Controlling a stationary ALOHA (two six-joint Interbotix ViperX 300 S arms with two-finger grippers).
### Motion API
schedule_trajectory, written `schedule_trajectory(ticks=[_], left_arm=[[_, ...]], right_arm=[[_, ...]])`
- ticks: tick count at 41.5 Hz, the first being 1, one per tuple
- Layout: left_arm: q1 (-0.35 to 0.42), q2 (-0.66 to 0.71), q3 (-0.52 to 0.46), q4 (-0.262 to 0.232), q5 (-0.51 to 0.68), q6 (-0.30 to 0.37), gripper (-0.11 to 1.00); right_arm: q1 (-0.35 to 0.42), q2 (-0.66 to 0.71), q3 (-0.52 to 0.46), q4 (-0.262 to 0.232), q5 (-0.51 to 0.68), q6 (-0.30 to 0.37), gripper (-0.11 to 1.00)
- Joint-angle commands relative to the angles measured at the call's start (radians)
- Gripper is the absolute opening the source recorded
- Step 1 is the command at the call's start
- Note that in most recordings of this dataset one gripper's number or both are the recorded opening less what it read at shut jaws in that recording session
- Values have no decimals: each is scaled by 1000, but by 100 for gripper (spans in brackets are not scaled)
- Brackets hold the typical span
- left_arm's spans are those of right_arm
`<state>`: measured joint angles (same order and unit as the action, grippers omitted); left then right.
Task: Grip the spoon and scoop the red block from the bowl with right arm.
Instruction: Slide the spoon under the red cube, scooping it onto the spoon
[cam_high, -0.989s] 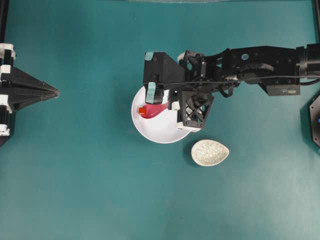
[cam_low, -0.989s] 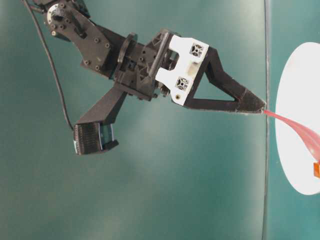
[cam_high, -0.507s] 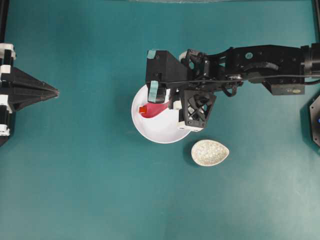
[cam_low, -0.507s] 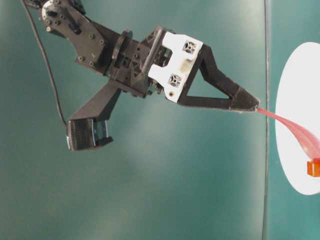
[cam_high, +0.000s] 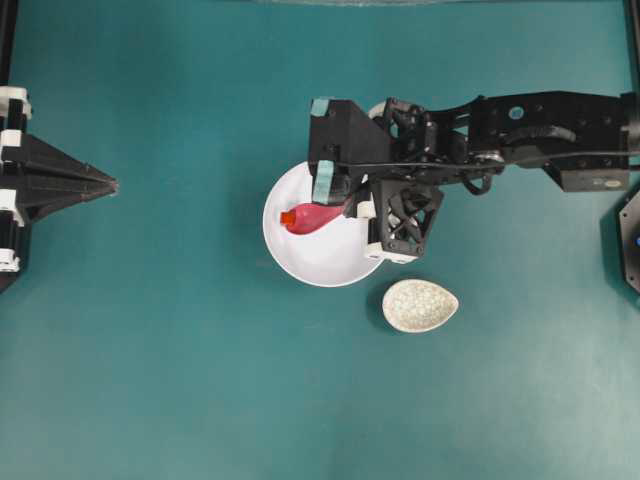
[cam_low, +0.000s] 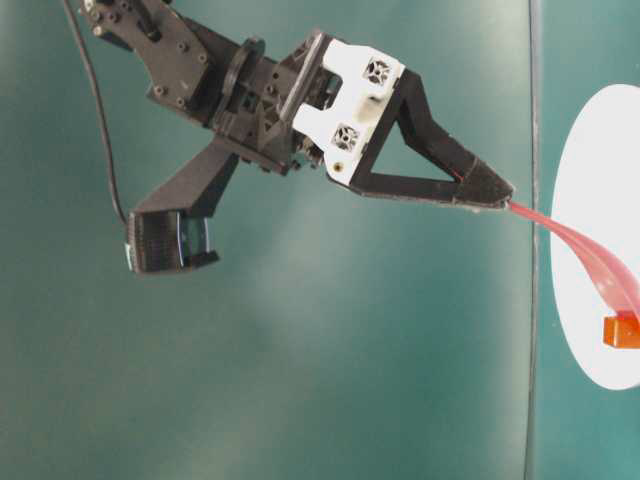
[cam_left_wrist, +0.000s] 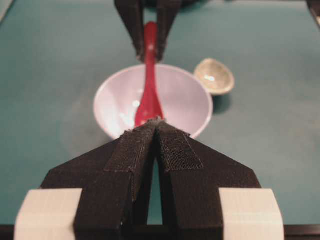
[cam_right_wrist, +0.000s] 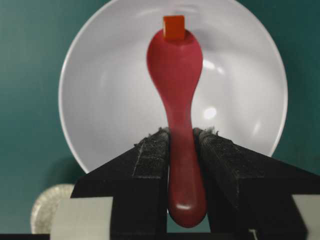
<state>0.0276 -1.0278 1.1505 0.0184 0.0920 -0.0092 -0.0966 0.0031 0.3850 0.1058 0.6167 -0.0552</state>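
Since a second ago the right arm (cam_high: 520, 125) has hardly moved, and the spoon (cam_high: 318, 217) has stayed with it, so the scoop still sits over the bowl (cam_high: 320, 262) with the red block (cam_high: 288, 216) perched at its tip. Nearest in the right wrist view, the right gripper (cam_right_wrist: 182, 150) is clamped on the spoon's handle, both padded fingers (cam_right_wrist: 152, 150) pressed against its sides, and the handle end pokes out behind them. From there the spoon's long axis runs straight away from the gripper, scoop outward, with the red block resting on the far rim of the scoop above the white bowl. In the table-level view the handle runs down in a curve from the gripper tip, and the block shows at the scoop's end in front of the bowl. Overhead, the spoon lies crosswise, its scoop pointing toward the left arm's side. A speckled teardrop dish (cam_high: 420, 305) sits just beside the bowl. Farther off, the left gripper (cam_high: 100, 184) rests well apart from the bowl, its fingers closed together on nothing, as the left wrist view shows.
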Motion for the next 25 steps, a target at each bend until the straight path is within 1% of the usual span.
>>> schedule_trajectory(ticks=[1,13,25], left_arm=[[3,8,-15,2,-9,2,0],[3,8,-15,2,-9,2,0],[3,8,-17,2,-9,2,0]], right_arm=[[3,-41,0,3,-34,2,24],[6,-67,48,3,-72,2,24],[20,-77,104,6,-166,2,24]])
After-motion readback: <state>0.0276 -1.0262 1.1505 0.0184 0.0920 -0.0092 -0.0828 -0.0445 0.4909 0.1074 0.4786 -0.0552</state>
